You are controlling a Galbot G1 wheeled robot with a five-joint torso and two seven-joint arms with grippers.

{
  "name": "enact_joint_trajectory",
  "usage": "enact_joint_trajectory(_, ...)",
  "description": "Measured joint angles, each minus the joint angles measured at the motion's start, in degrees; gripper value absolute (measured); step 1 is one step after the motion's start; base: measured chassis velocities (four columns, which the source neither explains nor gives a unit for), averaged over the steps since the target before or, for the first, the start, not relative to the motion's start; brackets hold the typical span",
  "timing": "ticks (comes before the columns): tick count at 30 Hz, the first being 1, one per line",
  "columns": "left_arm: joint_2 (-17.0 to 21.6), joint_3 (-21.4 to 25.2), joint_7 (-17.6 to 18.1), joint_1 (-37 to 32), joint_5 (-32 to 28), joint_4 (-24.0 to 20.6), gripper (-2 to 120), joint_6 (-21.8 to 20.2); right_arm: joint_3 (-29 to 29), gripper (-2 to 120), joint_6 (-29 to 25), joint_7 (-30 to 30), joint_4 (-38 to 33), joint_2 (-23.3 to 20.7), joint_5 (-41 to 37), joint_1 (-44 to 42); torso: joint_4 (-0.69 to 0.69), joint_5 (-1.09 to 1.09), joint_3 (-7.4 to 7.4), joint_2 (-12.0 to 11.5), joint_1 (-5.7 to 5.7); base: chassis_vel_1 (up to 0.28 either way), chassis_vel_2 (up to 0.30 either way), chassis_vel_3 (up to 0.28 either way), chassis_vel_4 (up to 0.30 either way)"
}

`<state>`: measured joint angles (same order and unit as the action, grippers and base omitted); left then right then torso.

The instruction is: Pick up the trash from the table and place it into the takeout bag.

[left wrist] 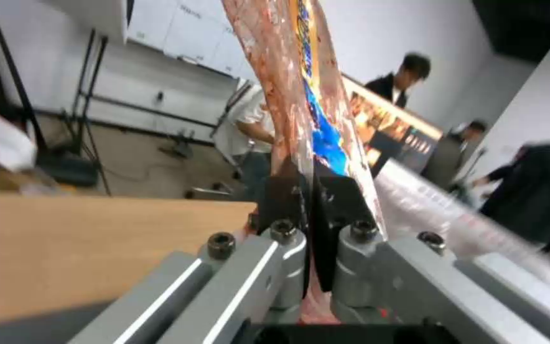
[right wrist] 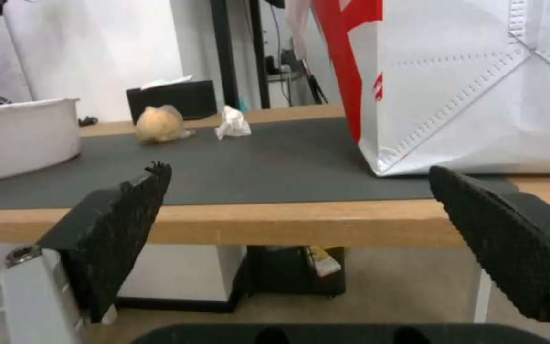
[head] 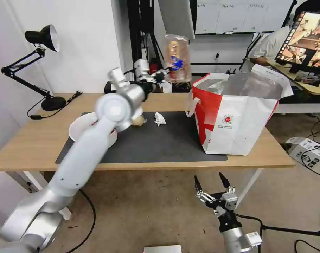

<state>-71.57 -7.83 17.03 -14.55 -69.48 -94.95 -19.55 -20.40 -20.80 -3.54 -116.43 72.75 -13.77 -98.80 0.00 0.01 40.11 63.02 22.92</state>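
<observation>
My left gripper (head: 162, 76) is raised above the back of the table (head: 33, 140), shut on the clear hinged plastic food tray (head: 177, 58), which hangs upright just left of the takeout bag (head: 237, 116). In the left wrist view the smeared tray (left wrist: 301, 95) runs up from between the closed fingers (left wrist: 342, 200). The white bowl (head: 79, 130) sits on the dark mat, partly behind my left arm. A beige lump (head: 139, 121) and a crumpled white tissue (head: 160, 118) lie mid-mat. My right gripper (head: 212, 184) waits open below the table's front edge, facing the lump (right wrist: 159, 124), the tissue (right wrist: 232, 123) and the bag (right wrist: 479, 86).
A black desk lamp (head: 44, 38) stands at the table's back left. A black tissue box (right wrist: 172, 99) sits at the back edge. A desk with a monitor (head: 307, 38) and a seated person are behind the bag. Cables and a white box (head: 307, 147) lie on the floor right.
</observation>
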Motion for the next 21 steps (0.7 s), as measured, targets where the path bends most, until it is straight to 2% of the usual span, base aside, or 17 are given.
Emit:
enact_joint_trajectory(5,-2.68,-3.49,-1.34,2.63,5.20,2.96,0,1.01,-0.25,100,0.03,0.02,-0.18,0.48,0.00,-0.52,0.00,0.00,0.00,0.00,0.00,0.000,0.000,0.000,0.000)
enact_joint_trajectory(13,-5.24,-6.21,-1.51,5.29,7.30,5.74,0,2.03,-0.22,100,0.08,0.05,-0.42,0.57,0.00,-0.88,0.00,0.01,0.00,0.00,0.00,0.000,0.000,0.000,0.000)
enact_joint_trajectory(15,-7.74,-7.66,-2.36,6.85,8.92,8.32,0,2.12,-0.21,100,0.08,0.07,-0.92,0.58,-0.04,-1.20,0.01,0.01,0.00,0.00,0.00,0.000,0.000,0.000,0.000)
enact_joint_trajectory(16,-7.74,-7.66,-2.36,6.85,8.92,8.32,0,2.12,-0.21,100,0.08,0.07,-0.92,0.58,-0.04,-1.20,0.01,0.01,0.00,0.00,0.00,0.000,0.000,0.000,0.000)
enact_joint_trajectory(18,-11.25,-8.79,-3.49,7.90,13.24,12.10,0,2.04,-0.42,100,0.05,0.08,-1.45,0.16,-0.22,-1.89,0.00,0.00,0.00,0.00,0.00,0.000,0.000,0.000,0.000)
enact_joint_trajectory(19,-11.25,-8.79,-3.49,7.90,13.24,12.10,0,2.04,-0.42,100,0.05,0.08,-1.45,0.16,-0.22,-1.89,0.00,0.00,0.00,0.00,0.00,0.000,0.000,0.000,0.000)
enact_joint_trajectory(21,-12.29,-10.40,-5.90,8.38,17.59,14.03,0,1.78,-0.59,100,-0.03,0.08,-1.47,-0.20,-0.35,-2.02,-0.01,0.01,0.00,0.00,0.00,0.000,0.000,0.000,0.000)
